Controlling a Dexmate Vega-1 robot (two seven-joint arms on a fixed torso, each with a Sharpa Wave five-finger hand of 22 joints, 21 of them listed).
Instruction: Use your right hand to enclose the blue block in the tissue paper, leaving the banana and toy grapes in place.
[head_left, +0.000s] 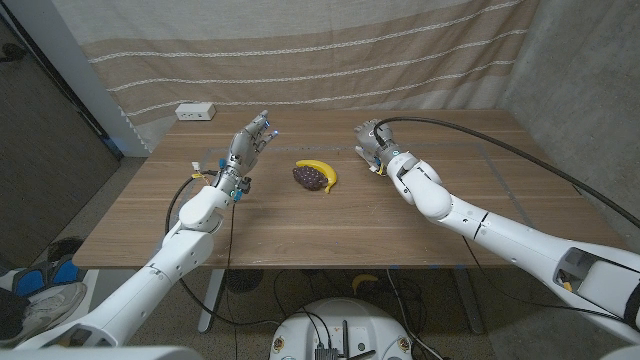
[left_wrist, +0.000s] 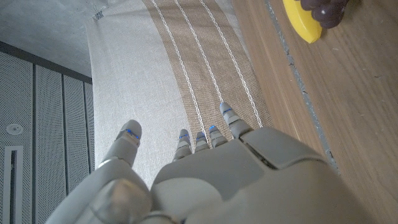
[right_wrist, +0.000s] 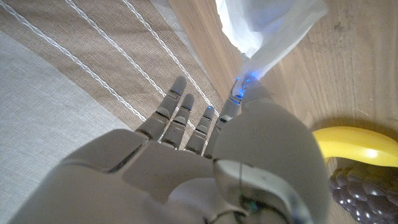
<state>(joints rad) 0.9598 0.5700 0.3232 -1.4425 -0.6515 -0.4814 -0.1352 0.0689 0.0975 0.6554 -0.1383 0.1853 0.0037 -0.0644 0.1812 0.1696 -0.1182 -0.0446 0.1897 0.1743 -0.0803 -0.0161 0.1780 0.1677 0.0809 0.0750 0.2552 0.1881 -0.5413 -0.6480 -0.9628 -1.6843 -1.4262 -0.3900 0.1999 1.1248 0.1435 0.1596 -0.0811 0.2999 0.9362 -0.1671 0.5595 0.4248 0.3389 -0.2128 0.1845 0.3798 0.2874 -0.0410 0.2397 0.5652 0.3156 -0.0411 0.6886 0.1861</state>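
My right hand (head_left: 373, 141) is over the table's far middle, to the right of the fruit. In the right wrist view its thumb and a finger (right_wrist: 247, 87) pinch a drawn-out corner of the white tissue paper (right_wrist: 267, 25), which hangs from the fingertips above the wood. The blue block is hidden; I cannot tell whether it is under the tissue. The yellow banana (head_left: 322, 170) curves around the dark purple toy grapes (head_left: 311, 178) at the table's centre. My left hand (head_left: 250, 142) is raised to the left of the fruit with its fingers apart, holding nothing.
A white power strip (head_left: 195, 112) lies at the table's back left corner. A striped curtain (head_left: 320, 50) hangs behind the table. Thin tape lines (head_left: 480, 155) mark the wooden top.
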